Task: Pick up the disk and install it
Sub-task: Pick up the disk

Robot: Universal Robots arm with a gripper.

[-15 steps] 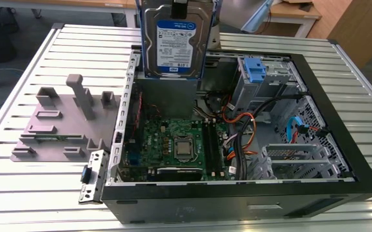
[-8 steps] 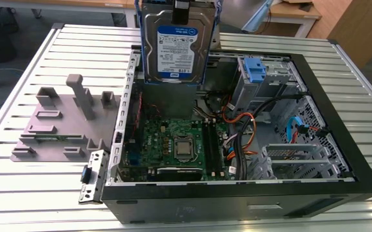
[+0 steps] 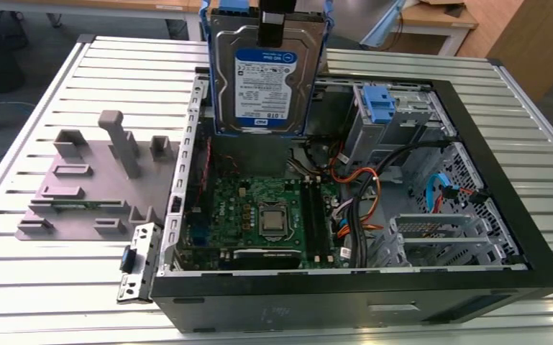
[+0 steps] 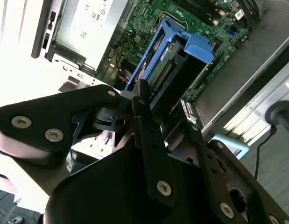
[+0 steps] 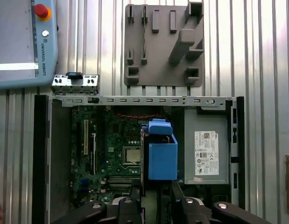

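Observation:
The disk [image 3: 264, 72], a silver hard drive with a white-and-blue label and blue side rails, hangs upright above the back of the open computer case [image 3: 512, 215]. My gripper [image 3: 275, 25] is shut on its upper end. In both wrist views the disk [image 4: 178, 65] [image 5: 162, 156] shows end-on, over the motherboard [image 5: 117, 149] and beside the grey power-supply box [image 5: 206, 149]. My gripper's black fingers [image 4: 143, 105] clamp the drive's near end, and the gripper [image 5: 156, 189] sits directly above the case interior.
A drive cage with a tall blue clip [image 3: 380, 106] stands at the case's back on the exterior view's right, with orange and black cables [image 3: 370, 180] in front. A grey fixture plate [image 3: 84, 190] lies on the slatted table beside the case. A teach pendant [image 5: 20, 42] rests nearby.

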